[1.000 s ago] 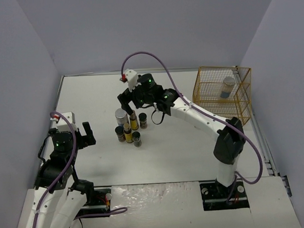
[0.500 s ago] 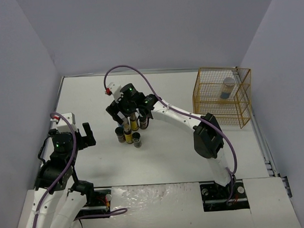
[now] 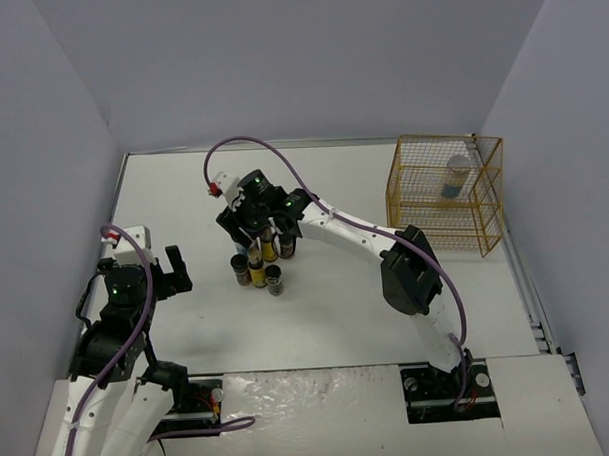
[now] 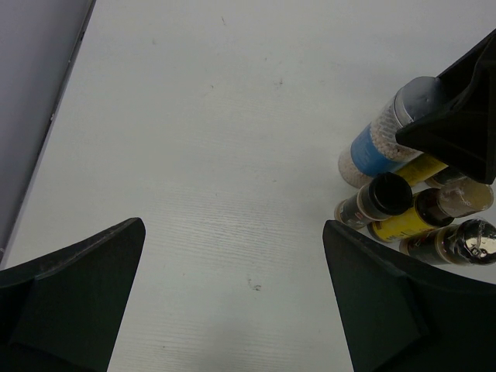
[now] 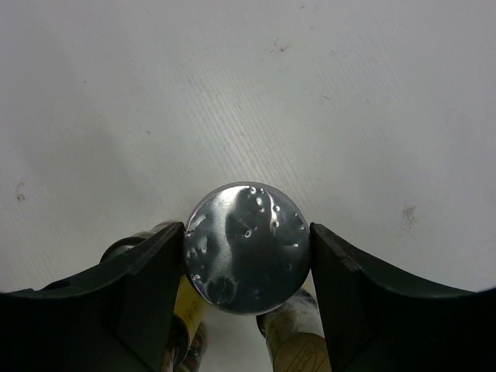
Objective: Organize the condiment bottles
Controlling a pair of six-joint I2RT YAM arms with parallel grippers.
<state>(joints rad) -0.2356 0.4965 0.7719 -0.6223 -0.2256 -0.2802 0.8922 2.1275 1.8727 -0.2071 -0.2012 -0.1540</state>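
The condiment bottles stand clustered mid-table: a wide silver-lidded jar with a blue label, slim yellow bottles and short dark jars. My right gripper reaches down over the cluster's far-left corner, its fingers pressed on both sides of the silver lid, shut on that jar. My left gripper hangs open to the left of the cluster, with bare table between its fingers. Another silver-lidded jar stands inside the basket.
The gold wire basket stands at the far right, near the right wall. The right arm stretches diagonally across the table from its base. Grey walls enclose the table on three sides.
The right arm swung left over the cluster and came down on the silver-lidded jar, and its fingers closed onto the lid. The left arm has stayed still.
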